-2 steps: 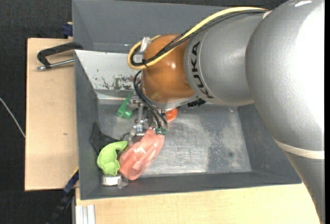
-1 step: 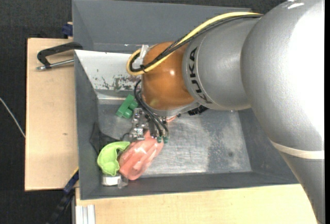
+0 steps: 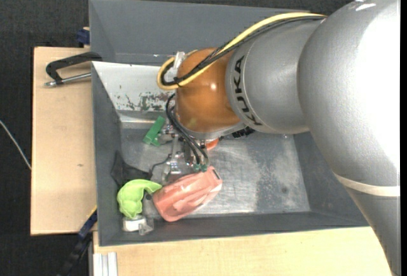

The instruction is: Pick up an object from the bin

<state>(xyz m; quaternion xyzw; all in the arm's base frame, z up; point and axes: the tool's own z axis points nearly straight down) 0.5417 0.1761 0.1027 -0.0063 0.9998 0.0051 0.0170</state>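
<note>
Your grey metal bin [image 3: 273,179] has a pink plastic packet [image 3: 187,195] by its front wall, with a lime-green crumpled thing [image 3: 132,197] just left of the packet. The gripper [image 3: 175,165] sits at the packet's back edge. You cannot tell whether it is spread or closed.

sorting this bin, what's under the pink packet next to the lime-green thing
The pink packet lies on the bin floor, its left end beside the lime-green soft thing. Anything directly beneath it is covered by the packet itself.
</note>
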